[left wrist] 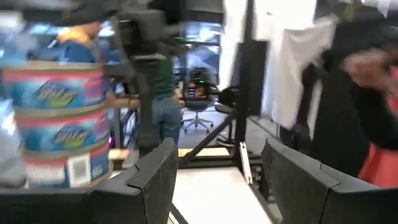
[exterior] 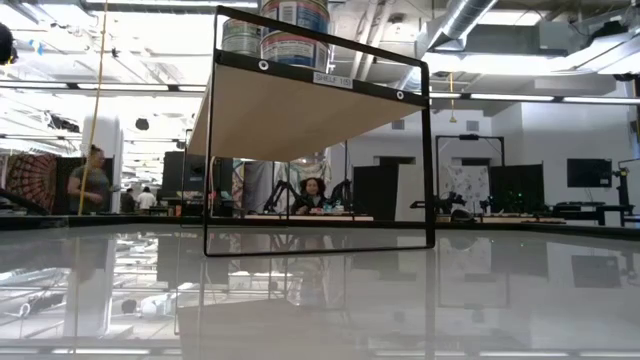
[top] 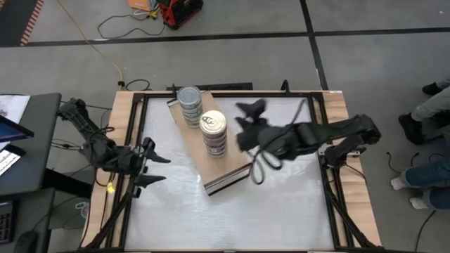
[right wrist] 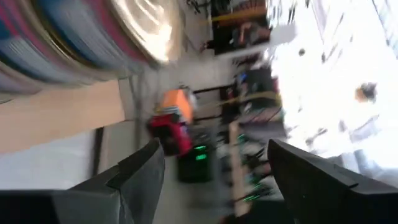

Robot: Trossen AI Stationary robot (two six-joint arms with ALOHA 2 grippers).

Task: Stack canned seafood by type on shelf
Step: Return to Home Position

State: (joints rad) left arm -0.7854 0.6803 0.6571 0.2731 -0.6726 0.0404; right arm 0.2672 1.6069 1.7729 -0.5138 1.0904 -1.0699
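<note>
The shelf (top: 219, 169) is a light-wood board with a dark frame; in the low view its underside (exterior: 300, 110) stands raised above the white table. Two stacks of canned seafood stand on it: a silver-topped stack (top: 190, 105) toward the far end and a gold-topped stack (top: 213, 131) (right wrist: 146, 31) beside it. My right gripper (top: 243, 125) (right wrist: 214, 162) hovers open just right of the gold-topped stack, with nothing between its fingers. My left gripper (top: 160, 169) (left wrist: 217, 162) stands open at the table's left side, apart from the shelf. A can stack (left wrist: 59, 124) shows in its wrist view.
The table's wooden frame (top: 126, 140) runs around the white top (top: 281, 204). A desk with papers (top: 21, 140) stands off the left edge. People's legs (top: 429, 112) show beyond the right edge. Cables and a red device (top: 179, 10) lie on the floor behind.
</note>
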